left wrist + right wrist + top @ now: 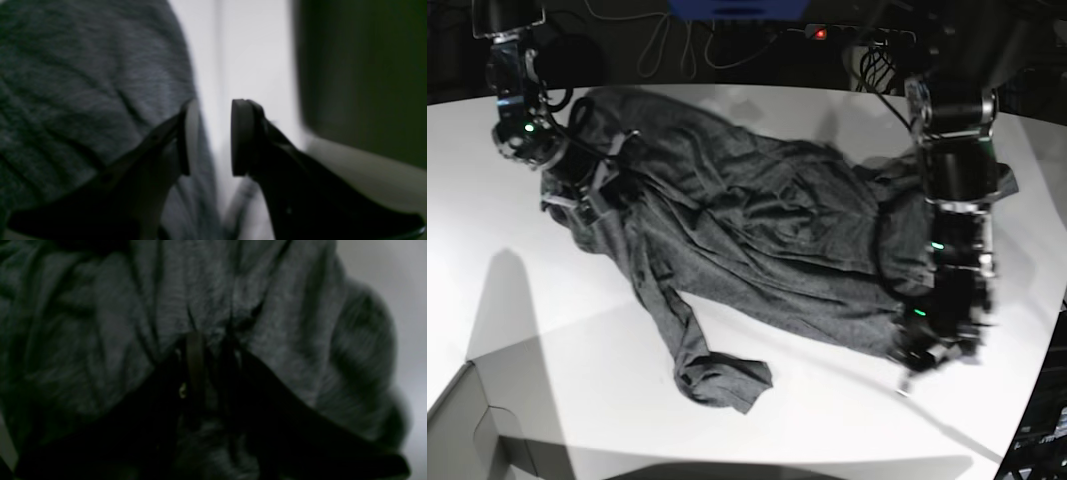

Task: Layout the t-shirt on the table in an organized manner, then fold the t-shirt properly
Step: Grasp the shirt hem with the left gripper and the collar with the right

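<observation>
The t-shirt [757,230] lies crumpled and slanted across the white tabletop [547,330], one sleeve or corner trailing toward the near edge, so the step in hand is the laying-out, not yet the folding; the right gripper [211,350] sits at the far end of the cloth, and its wrist view shows the jaws drawn close together with grey knit gathered and puckered between them, which reads as a pinch on the shirt; the left gripper [210,136] is at the opposite end by the shirt's edge, its jaws standing apart with bare tabletop showing through the gap and cloth just beside one pad [242,136], holding nothing; by my judgement the next move calls for the left jaws to take that edge, then both arms to draw apart and spread the fabric flat.
</observation>
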{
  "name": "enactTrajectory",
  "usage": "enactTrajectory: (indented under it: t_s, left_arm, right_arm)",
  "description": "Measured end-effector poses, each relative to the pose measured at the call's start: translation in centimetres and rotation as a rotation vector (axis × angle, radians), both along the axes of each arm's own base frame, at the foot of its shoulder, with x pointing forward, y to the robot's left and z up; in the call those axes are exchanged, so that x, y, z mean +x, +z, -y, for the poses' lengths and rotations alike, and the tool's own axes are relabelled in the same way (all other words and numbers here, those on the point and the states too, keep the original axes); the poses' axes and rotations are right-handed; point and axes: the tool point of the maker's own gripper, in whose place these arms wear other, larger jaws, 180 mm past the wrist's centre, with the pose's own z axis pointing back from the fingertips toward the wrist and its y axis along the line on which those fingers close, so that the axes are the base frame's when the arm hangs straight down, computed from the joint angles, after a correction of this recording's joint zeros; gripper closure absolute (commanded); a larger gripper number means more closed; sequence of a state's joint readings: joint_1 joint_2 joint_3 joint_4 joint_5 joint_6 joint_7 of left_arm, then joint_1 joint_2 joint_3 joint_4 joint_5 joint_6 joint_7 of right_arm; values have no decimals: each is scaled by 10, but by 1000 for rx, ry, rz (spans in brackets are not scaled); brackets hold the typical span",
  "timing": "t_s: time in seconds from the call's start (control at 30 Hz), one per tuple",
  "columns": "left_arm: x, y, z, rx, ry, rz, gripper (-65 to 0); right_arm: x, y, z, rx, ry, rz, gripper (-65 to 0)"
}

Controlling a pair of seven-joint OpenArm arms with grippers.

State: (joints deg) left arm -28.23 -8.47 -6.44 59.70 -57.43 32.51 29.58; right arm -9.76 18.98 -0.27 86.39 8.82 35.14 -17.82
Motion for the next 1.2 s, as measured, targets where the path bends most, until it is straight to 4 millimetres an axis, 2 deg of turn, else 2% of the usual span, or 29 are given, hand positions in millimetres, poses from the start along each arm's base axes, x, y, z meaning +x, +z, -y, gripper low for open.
enactTrajectory:
  t_s: [0.13,0.27,0.33,0.43,0.57,0.63,0.67,0.77,0.83,0.9,1.03,1.13,1.2]
  left_arm:
    - [-10,-36,26,177,-90,-61,-168]
    - [-19,-57,25,308,-142,-96,-167]
    - [-23,-62,3,388,-131,-111,-167]
    - [-31,-66,-44,501,-76,-130,-167]
    - [-53,-71,-101,560,9,-169,-167]
    - [-63,-69,-120,577,38,-177,-167]
    - [-66,-68,-123,575,38,-176,-167]
    - [-74,-61,-109,560,6,-138,-167]
    - [-79,-55,-89,509,-38,-105,-167]
    - [-74,-35,-74,507,-63,-30,-167]
    - [-49,15,-62,518,-58,119,-167]
    - [-38,31,-52,497,-56,164,-168]
    - [-26,39,-38,468,-53,188,-169]
  right_arm:
    - [21,33,24,-17,-59,104,-114]
    - [31,41,24,-22,-60,126,-115]
    - [40,46,26,-35,-62,133,-115]
    - [56,55,29,-66,-69,135,-115]
    - [72,65,25,-57,-83,149,-116]
    - [74,65,16,-37,-79,149,-117]
    - [75,64,11,-26,-76,147,-117]
    - [74,52,-14,-2,-29,112,-115]
    - [71,40,-36,37,0,78,-115]
    - [63,25,-48,58,12,31,-115]
    - [56,7,-53,75,-4,-25,-115]
    - [55,4,-55,88,-4,-31,-115]
    - [49,-4,-54,83,-7,-56,-115]
